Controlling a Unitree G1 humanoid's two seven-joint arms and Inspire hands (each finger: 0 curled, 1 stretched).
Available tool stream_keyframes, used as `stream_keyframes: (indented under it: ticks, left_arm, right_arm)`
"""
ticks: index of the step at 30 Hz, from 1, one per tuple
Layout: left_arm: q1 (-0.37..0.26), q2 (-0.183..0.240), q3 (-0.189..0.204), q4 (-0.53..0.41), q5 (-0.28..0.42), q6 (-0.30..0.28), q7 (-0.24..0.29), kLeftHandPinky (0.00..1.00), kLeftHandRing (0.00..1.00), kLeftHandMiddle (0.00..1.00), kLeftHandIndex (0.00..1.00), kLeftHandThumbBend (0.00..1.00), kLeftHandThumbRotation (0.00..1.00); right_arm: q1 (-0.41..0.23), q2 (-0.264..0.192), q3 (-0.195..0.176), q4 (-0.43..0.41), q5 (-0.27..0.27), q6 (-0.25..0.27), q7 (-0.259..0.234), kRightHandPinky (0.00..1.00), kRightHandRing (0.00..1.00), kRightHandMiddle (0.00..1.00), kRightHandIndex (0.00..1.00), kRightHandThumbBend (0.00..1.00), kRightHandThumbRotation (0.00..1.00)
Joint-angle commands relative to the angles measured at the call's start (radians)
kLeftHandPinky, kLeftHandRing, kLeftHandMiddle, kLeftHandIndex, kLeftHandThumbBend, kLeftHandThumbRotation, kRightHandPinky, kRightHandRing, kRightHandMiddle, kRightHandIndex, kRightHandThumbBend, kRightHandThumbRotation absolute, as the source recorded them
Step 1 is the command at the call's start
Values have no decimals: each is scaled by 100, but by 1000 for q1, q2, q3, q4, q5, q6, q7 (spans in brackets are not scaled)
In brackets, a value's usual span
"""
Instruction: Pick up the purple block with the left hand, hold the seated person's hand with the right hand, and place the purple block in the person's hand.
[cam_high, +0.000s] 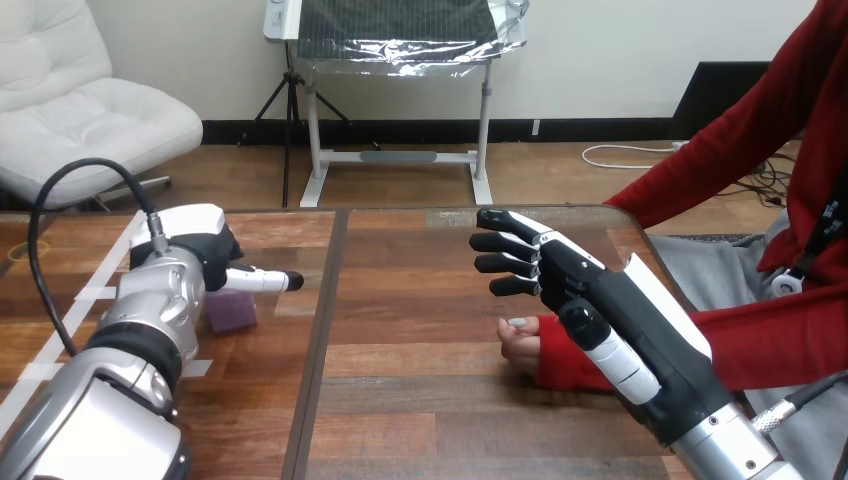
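The left hand (195, 235) sits low over the brown wooden table (420, 400), and the small purple cube-shaped block (232, 312) lies right beneath it on the wood. Whether that hand has any hold on the block, I cannot tell. Across the table, the right hand (590, 290) hovers with its fingers (510, 255) stretched out straight, released and grasping nothing. Just below those fingers, the person's hand (520, 340) in the red sleeve rests loosely curled on the table. I cannot tell whether the two are touching.
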Motion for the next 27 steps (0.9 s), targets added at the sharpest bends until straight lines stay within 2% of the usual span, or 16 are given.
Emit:
stream_keyframes:
  ticks: [1, 9, 27]
  left_arm:
    - [-9, 7, 0, -3, 1, -18, 14, 47, 61, 68, 73, 69, 81]
    - [-11, 9, 7, -2, -7, -21, 24, 44, 56, 62, 65, 68, 79]
    - [-15, 12, 25, -6, -30, -21, 52, 39, 51, 57, 58, 65, 72]
  right_arm:
    - [-45, -7, -13, -22, 12, -17, -1, 79, 84, 87, 90, 100, 100]
    - [-47, -7, -13, -21, 13, -12, -1, 79, 84, 87, 90, 100, 100]
    - [-46, -9, -16, -22, 2, -11, -8, 79, 84, 87, 90, 100, 100]
